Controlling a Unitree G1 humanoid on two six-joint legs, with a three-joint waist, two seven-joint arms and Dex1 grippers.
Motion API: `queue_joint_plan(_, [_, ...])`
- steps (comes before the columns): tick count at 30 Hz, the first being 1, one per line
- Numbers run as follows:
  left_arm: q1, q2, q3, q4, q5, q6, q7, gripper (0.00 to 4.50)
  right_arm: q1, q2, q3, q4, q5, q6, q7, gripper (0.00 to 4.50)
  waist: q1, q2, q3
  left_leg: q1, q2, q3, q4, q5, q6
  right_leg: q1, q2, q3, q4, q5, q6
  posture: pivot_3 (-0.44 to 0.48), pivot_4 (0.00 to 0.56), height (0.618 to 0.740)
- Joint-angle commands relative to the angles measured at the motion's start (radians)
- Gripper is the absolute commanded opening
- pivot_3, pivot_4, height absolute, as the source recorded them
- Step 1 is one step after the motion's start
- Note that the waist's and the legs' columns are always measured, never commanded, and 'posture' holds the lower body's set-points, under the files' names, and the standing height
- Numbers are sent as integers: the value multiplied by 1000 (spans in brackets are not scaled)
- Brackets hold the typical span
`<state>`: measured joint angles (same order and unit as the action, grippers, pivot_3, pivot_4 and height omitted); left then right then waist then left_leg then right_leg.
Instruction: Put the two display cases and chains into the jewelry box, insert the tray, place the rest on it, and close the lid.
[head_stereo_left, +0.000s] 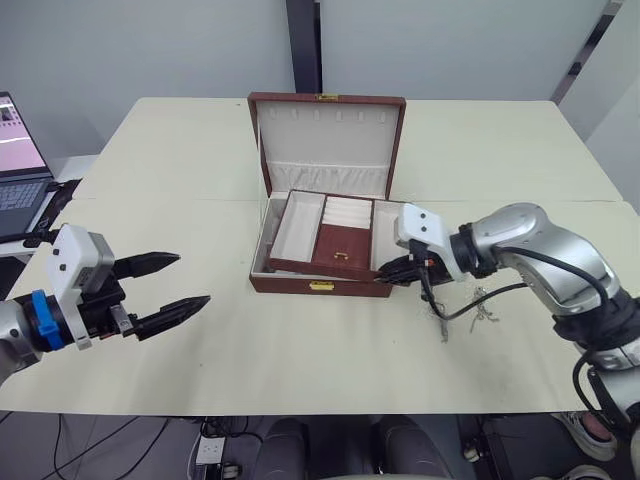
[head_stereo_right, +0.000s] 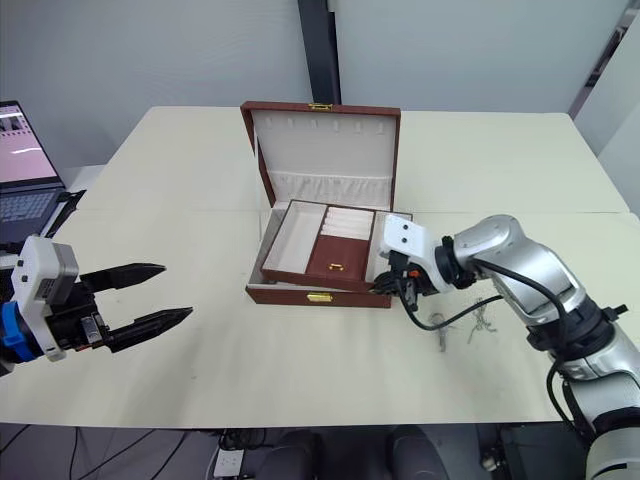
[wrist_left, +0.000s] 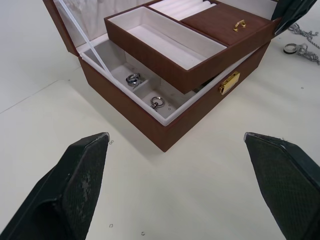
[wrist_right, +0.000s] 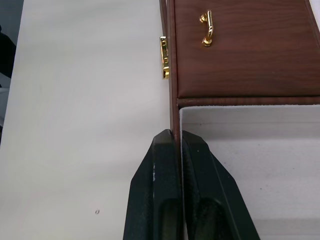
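The right hand was pinched shut on the front wall of the tray, near its right corner, and the tray sat askew over the jewelry box, its front edge raised above the box's front wall rather than seated inside it. The likeliest trouble, as I judged it, was a jam: with the hold on one corner alone, the tray could twist and wedge against the cream lining, or slip out of the thin pinch and drop onto the rings lying in the compartments below (two could be seen in the left wrist view). A hard push might also shove the whole box back across the surface. The lid stood open and upright behind, so nothing hung in the way from above. The left hand hovered spread wide and empty, well to the left of the box, with bare surface between. Loose chains lay on the surface just right of the box, near the right arm's dangling cable, which could snag them.
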<state>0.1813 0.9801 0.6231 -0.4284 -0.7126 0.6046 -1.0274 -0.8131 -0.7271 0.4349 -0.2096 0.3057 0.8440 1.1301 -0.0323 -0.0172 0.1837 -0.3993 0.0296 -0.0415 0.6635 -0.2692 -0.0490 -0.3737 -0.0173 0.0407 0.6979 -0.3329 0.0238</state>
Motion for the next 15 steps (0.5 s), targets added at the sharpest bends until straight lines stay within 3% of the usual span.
queue_joint_plan(1, [-10, 6, 39, 2, 6, -26, -15, 4500, -44, 32, 10, 21, -28, -50, 8, 36, 0, 0, 0, 0, 0, 0, 0, 0, 0, 0, 0, 0, 0, 0, 0, 0, 150, 740])
queue_joint_plan(15, [-4, -3, 45, 6, 18, -56, -31, 4500, -103, 150, 45, 116, -88, -92, 28, 36, 0, 0, 0, 0, 0, 0, 0, 0, 0, 0, 0, 0, 0, 0, 0, 0, 150, 740])
